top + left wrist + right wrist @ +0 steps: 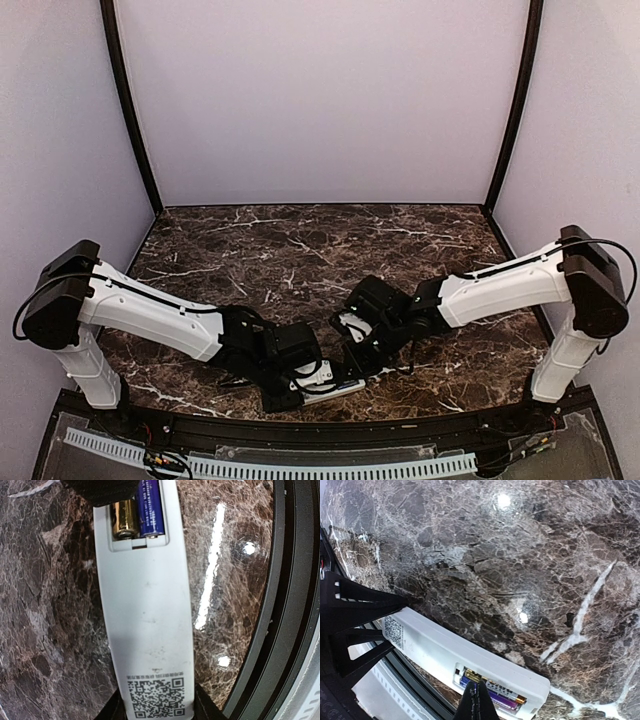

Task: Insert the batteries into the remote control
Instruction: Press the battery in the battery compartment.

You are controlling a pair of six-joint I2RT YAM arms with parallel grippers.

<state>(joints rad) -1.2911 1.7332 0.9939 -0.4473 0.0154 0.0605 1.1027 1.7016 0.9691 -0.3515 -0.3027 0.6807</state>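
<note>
Two slim batteries (150, 515) fill the white plastic remote control's (145, 630) back recess (142, 541), left claw (160, 704) clamping its end, right claw (476, 700) pinched shut, empty, over the recess.

The dark, white-veined marble table (300, 250) has the remote control (145, 620) by its near edge.

remote control (145, 630): slim white bar, back side up, QR code at one end, open recess at the other
remote control place: lying flat just beside black table rim (295, 605), nearly parallel to it
batteries (150, 515): two, side by side, seated lengthwise in the recess; one gold-toned, one blue-purple
</note>
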